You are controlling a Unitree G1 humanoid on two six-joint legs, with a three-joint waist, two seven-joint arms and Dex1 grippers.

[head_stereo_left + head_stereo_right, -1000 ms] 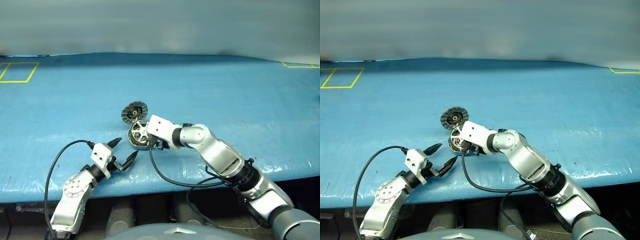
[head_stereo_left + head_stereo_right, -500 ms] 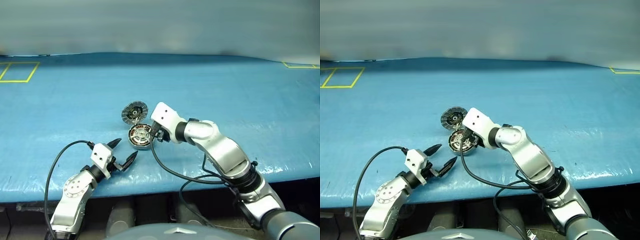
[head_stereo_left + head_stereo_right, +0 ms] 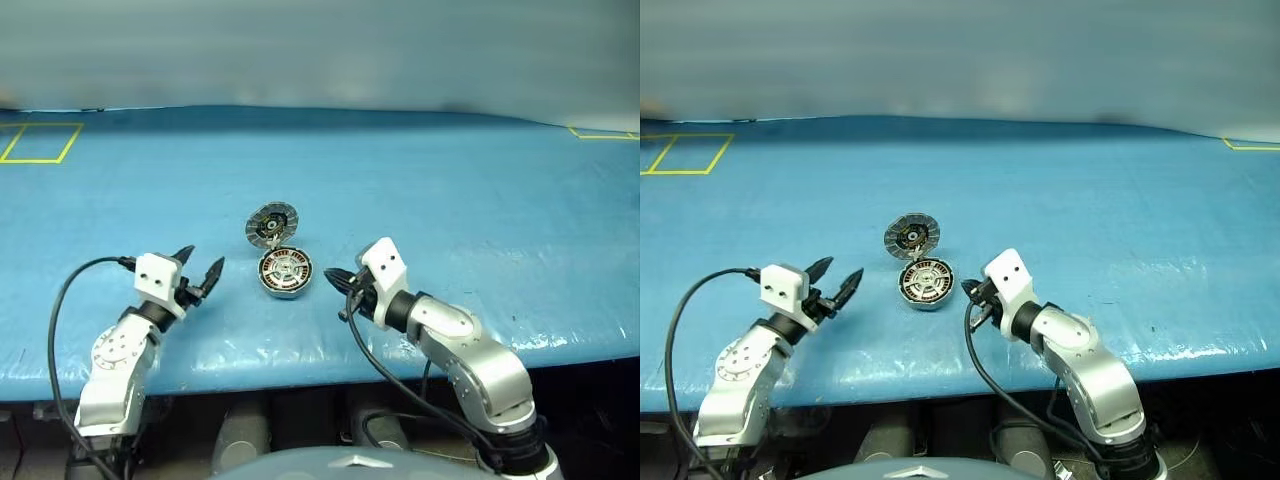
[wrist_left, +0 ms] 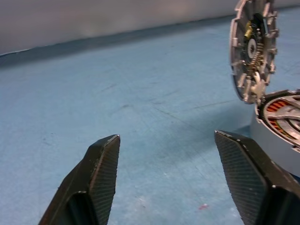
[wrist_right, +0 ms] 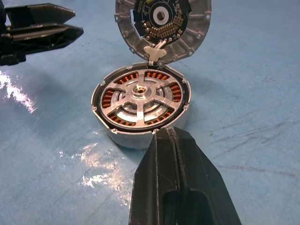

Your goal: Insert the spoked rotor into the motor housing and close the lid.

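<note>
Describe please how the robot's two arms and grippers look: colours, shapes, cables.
Both arms are silver-grey metal with rounded joints and black collars. Each wrist carries a white boxy block. The left gripper and right gripper have two black, pointed, textured fingers. A black cable loops from each wrist.

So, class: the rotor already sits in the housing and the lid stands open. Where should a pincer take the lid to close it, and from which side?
Take the lid at its free top rim, farthest from the small hinge where it joins the motor housing. It stands nearly upright with its ribbed inner face towards the robot, so probably come from the far side and tip it down over the spoked rotor.
</note>
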